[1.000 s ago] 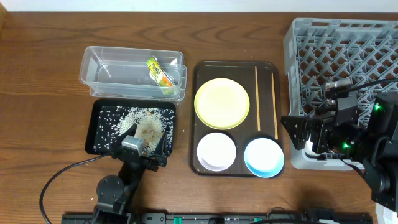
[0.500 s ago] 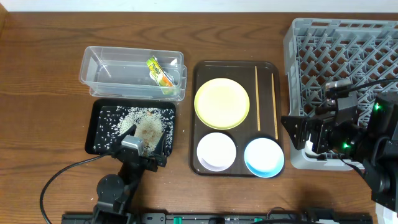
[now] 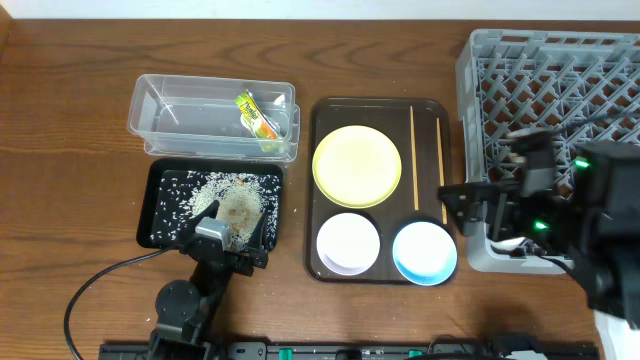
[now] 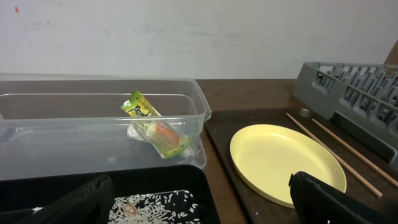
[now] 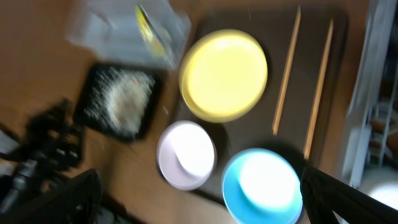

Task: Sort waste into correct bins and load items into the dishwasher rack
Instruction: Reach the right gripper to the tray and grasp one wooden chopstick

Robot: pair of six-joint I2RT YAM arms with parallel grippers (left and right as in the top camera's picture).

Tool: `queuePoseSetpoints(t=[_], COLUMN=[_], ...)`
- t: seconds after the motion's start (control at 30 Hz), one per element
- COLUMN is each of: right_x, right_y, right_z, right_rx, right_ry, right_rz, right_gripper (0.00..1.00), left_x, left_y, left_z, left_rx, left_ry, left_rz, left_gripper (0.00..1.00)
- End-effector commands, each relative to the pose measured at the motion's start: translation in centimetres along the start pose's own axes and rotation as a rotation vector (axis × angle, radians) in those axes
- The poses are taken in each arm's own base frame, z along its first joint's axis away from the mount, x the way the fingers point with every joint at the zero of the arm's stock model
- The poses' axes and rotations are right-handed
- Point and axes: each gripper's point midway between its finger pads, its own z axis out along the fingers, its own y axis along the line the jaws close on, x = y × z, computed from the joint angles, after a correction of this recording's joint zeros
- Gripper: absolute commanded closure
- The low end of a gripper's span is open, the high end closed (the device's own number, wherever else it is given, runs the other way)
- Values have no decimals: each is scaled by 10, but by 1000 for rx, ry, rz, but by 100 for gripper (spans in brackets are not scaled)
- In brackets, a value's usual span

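The green-and-orange wrapper (image 3: 255, 115) lies in the clear tub (image 3: 165, 125), also in the left wrist view (image 4: 152, 124). Rice (image 3: 215, 200) is spread in the black tray (image 3: 160, 235). The yellow plate (image 3: 357, 166), white bowl (image 3: 348, 242), light blue bowl (image 3: 424, 252) and two chopsticks (image 3: 413, 160) sit on the brown tray. My left gripper (image 3: 228, 240) is open and empty over the black tray's near edge. My right gripper (image 3: 462, 210) is open and empty at the grey rack's (image 3: 550, 90) left front corner, above the blue bowl (image 5: 264, 183). A white thing (image 3: 497, 240), perhaps the cup, shows under the right arm.
The brown serving tray (image 3: 325, 120) lies between the black tray and the rack. A cable (image 3: 95, 285) runs along the table left of the left arm. The right wrist view is motion-blurred.
My right arm has moved left from over the rack's front toward the brown tray. The left arm and all objects have stayed put.
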Motion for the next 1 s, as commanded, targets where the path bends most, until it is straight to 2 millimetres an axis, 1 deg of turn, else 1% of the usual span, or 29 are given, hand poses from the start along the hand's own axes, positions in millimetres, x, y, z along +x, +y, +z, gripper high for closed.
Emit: queuePoseSetpoints(t=[0.0,0.07,0.17,0.23,0.4,0.43,0.47,0.5,0.53,0.63,0.77,0.83,0.97], right_x=[11,12,7,3,2,4,5,6,8,16,29,39,55], right_y=[-30,-38,-52,-62,-85,-88,-92,-96,-101,-114,-133,-140,-150], right_z=[31,50,79,97,146,155,163,173,182,205,226,237,251], right_rx=[237,324,439,492,547,553,558,565,572,596,642,654,663], right_ry=[112,157,180,187,240,252,263,274,285,319,366,400,456], right_rz=[8,-18,14,54,106,108,110,118,128,155,191,199,215], right_gripper=[1,1,2,10,40,47,59,65,67,68,71,72,73], left_x=[16,16,16,16,16,16,16,16,16,16,16,16,16], left_y=[2,2,2,2,2,2,2,2,2,2,2,2,2], left_z=[1,1,1,1,1,1,1,1,1,1,1,1,1], left_rx=[-3,-3,-3,-3,-3,-3,-4,-4,-4,-3,-4,-4,-3], left_ry=[52,52,52,52,52,52,51,51,51,52,51,51,52], left_rz=[11,11,11,11,11,11,11,11,11,11,11,11,11], left_gripper=[8,8,8,8,8,8,8,8,8,8,8,8,8])
